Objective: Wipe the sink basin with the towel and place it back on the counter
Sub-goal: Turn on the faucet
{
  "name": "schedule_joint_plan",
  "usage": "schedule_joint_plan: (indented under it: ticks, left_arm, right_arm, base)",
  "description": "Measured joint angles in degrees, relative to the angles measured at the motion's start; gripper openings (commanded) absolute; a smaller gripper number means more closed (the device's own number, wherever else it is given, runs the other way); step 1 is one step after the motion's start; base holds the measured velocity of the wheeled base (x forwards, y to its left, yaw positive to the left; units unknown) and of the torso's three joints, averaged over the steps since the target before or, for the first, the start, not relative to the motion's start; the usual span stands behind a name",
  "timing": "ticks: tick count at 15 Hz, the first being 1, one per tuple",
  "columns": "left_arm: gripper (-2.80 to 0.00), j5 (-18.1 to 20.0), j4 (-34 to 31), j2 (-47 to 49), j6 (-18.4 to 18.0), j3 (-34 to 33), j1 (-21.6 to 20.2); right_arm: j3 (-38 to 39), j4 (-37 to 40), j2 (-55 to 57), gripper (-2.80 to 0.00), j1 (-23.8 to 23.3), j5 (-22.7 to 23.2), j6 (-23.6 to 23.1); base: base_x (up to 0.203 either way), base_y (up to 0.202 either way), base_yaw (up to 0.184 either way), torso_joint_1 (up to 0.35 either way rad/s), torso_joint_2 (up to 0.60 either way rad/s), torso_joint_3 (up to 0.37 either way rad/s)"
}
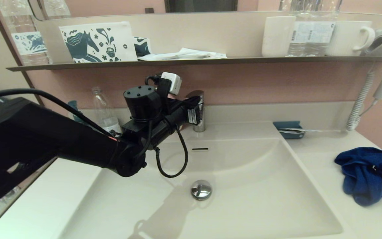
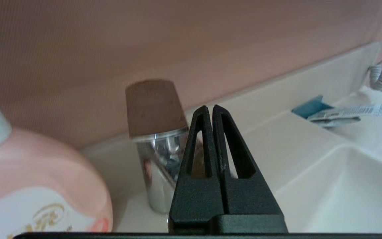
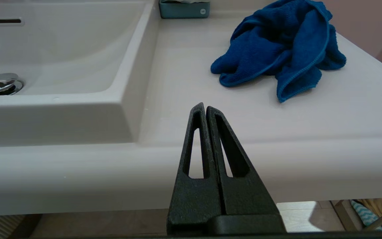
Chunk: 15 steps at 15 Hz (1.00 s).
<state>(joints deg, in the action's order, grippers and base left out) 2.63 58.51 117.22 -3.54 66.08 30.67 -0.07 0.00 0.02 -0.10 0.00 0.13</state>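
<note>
Cream counter (image 3: 184,86) edge fills my right wrist feed, smooth and glossy. My right gripper (image 3: 205,107) hangs just off its front lip, fingers pressed together, holding nothing. Further in, the towel (image 3: 277,49) lies crumpled on the counter right of the sink basin (image 1: 244,186), fuzzy blue terry. My left gripper (image 2: 209,108), also closed and empty, sits by the chrome faucet (image 2: 158,166), which my arm partly hides in the head view.

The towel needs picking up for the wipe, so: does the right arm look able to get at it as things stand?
Probably yes. The towel lies bunched on the counter, nothing on it. The right gripper, shut, sits before the counter's front edge with bare counter between.
</note>
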Motion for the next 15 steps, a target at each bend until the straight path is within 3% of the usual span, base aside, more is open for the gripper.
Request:
schedule_joint_plan:
  ticks: [10,15]
  left_arm:
    - [-2.8,-0.1,-0.7,-0.2,-0.1,-2.2,0.0]
    - [-2.8,0.5,-1.0,0.4,-0.3,-1.2,-2.0]
  right_arm:
    - [0.0,0.0,0.0,-2.8,0.0,0.0,0.0]
    - [0.0,0.0,0.0,-2.8,0.0,0.0,0.0]
  base:
    - [0.0,0.0,0.0,0.0,0.0,0.0]
    - [0.0,0.0,0.0,0.0,0.0,0.0]
